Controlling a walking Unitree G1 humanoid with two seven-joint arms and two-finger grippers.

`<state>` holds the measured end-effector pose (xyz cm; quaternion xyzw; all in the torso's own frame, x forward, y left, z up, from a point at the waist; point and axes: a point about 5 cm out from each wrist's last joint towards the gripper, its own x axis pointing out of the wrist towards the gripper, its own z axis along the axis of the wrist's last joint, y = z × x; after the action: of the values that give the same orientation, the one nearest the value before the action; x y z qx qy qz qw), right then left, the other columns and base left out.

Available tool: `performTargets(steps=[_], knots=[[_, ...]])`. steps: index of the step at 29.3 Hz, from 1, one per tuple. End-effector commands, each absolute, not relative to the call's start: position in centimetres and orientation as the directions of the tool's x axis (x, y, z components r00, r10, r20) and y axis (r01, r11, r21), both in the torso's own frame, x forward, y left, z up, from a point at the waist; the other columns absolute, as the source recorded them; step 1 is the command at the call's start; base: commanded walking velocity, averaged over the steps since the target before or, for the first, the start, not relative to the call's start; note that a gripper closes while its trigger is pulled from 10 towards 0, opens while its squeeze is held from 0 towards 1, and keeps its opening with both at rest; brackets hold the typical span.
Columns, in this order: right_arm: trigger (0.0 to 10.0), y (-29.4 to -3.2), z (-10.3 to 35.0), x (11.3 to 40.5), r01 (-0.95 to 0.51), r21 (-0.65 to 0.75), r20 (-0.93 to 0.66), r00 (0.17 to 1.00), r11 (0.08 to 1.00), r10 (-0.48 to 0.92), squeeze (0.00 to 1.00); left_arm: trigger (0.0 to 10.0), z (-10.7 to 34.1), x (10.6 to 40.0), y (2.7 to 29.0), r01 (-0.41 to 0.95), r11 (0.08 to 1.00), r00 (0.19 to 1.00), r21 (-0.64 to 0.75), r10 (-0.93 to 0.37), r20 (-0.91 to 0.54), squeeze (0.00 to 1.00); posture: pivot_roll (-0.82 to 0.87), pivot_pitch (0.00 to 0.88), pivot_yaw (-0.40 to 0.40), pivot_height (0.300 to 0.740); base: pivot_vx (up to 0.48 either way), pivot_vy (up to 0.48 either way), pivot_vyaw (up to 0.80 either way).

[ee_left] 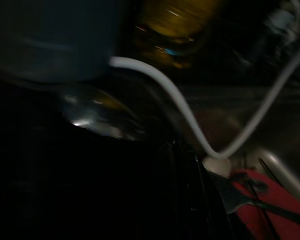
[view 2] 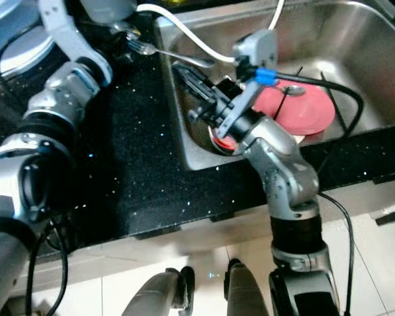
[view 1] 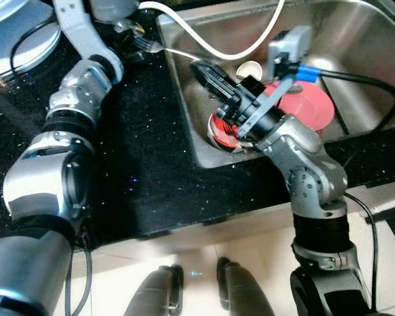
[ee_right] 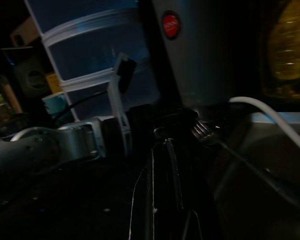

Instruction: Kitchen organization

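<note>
Left tool [view 2: 122, 33] is gripping fork [view 2: 159, 51] at bench [view 1: 145, 164] edge; right tool [view 1: 207, 72], fingers together, is hovering empty over sink [view 1: 355, 39].

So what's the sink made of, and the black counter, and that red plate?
The sink looks like brushed stainless steel: grey, with a dull sheen. The counter seems to be polished black stone, perhaps granite, since tiny bright specks glitter in it. The red plate looks like smooth matte plastic, though ceramic is possible.

Brushed steel sink [view 1: 355, 39], glossy speckled black countertop [view 1: 145, 164], metal fork [view 2: 159, 51].
</note>
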<state>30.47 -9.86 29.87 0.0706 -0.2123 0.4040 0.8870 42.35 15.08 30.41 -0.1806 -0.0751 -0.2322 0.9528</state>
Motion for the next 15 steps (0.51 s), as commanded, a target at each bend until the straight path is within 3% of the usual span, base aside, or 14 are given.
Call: performTargets(steps=[1, 7, 12, 13, 15], knots=[[10.0, -10.9, 29.6, 30.7, -0.712, -0.050, 0.434, 0.616, 0.700, 0.658, 0.00, 0.0, 27.9, 42.1, 12.5, 0.559, 0.780, 0.828, -0.283, -0.546, 0.129, 0.00, -0.12, 0.202, 0.131, 0.740, 0.000, 0.000, 0.00], [10.0, -11.6, 29.8, 30.9, -0.691, -0.060, 0.436, 0.631, 0.720, 0.642, 0.00, 0.0, 26.3, 41.0, 7.2, 0.713, 0.649, 0.687, -0.266, -0.723, 0.079, 0.00, -0.12, 0.201, 0.134, 0.740, 0.000, 0.000, 0.00], [10.0, -11.2, 29.7, 30.9, -0.698, -0.062, 0.435, 0.624, 0.713, 0.649, 0.00, 0.0, 26.4, 40.1, 4.3, 0.791, 0.568, 0.599, -0.228, -0.795, 0.099, 0.00, -0.11, 0.203, 0.131, 0.740, 0.000, 0.000, 0.00], [10.0, -11.0, 29.7, 30.9, -0.701, -0.063, 0.434, 0.621, 0.710, 0.652, 0.00, 10.0, 26.6, 40.0, 3.9, 0.805, 0.556, 0.584, -0.207, -0.805, 0.108, 0.00, -0.11, 0.203, 0.131, 0.740, 0.000, 0.000, 0.00], [10.0, -10.9, 29.7, 30.9, -0.704, -0.064, 0.434, 0.619, 0.707, 0.655, 0.00, 10.0, 26.9, 39.9, 3.7, 0.810, 0.556, 0.582, -0.187, -0.803, 0.129, 0.00, -0.11, 0.203, 0.131, 0.740, 0.000, 0.000, 0.00]])
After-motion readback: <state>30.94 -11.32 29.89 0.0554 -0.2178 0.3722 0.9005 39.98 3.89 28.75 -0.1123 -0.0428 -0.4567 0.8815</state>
